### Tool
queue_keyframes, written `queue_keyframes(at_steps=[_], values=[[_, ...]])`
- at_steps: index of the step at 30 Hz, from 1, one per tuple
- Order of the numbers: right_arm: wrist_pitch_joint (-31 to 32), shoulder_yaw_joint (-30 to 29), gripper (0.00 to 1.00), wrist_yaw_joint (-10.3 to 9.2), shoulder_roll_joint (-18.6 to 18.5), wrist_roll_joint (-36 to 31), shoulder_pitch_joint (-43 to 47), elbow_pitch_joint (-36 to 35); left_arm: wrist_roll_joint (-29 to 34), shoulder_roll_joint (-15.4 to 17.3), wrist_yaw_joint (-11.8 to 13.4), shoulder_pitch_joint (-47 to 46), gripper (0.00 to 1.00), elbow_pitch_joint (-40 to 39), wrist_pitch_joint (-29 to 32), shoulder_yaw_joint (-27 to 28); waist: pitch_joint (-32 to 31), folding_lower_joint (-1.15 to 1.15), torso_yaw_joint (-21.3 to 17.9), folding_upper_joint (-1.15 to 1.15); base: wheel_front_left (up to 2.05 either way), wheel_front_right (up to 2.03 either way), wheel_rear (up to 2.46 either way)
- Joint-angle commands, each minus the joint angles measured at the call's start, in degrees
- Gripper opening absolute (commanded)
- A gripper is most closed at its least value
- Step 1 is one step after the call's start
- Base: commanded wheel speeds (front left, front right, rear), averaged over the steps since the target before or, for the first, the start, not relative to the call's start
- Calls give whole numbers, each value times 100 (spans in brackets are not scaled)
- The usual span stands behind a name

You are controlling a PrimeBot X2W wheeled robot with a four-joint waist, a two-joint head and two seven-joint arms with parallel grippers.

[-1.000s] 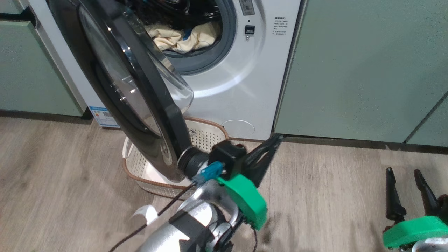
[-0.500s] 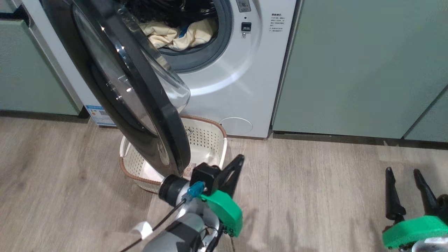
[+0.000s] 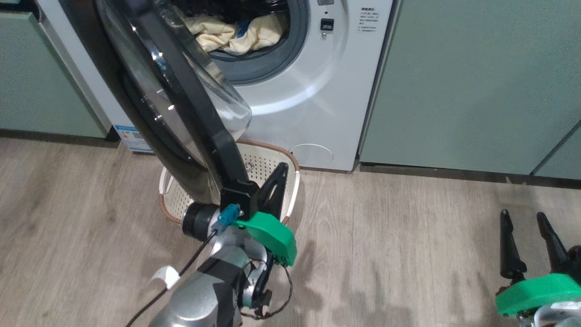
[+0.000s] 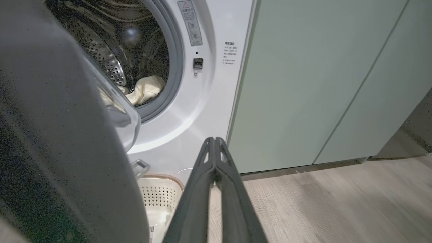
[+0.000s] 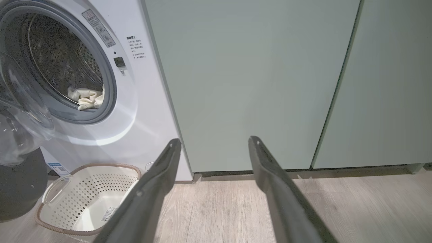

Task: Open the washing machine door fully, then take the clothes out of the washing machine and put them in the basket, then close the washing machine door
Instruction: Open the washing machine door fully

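**Left tool (image 3: 281,169) shut beside the swung-out door (image 3: 204,118)**

Left tool has its two fingers pressed together with nothing between them. It sits just beside the door's lower edge, above the basket (image 3: 261,161); whether it touches the door cannot be told. The door stands swung out from the washing machine (image 3: 295,104), its glass bowl facing the drum. The clothes (image 3: 227,36) lie inside the drum, at the lower lip of the opening. The basket stands on the floor (image 3: 408,236) at the machine's foot, partly under the door. Right tool (image 3: 522,215) hangs low near the floor, well apart from the machine, fingers spread and holding nothing, facing the green cabinets (image 3: 476,81).
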Motion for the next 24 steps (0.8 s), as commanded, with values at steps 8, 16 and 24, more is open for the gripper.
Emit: queue_keyframes(at_steps=[8, 16, 24], values=[[-55, 122, 100, 1, -81, -47, -297, -190, 62, 46, 74, -145, 0, -308, -52, 633, 91, 0, 183, 0, 0, 0, 0], [-55, 120, 100, 1, -105, -40, -317, -177, 66, 46, 19, -87, 0, -273, -52, 807, 102, 0, 423, 0, 0, 0, 0], [-55, 118, 100, 1, -120, -25, -291, -171, 139, 46, -73, 29, 0, -206, -52, 799, 39, 0, 761, 0, 0, 0, 0]])
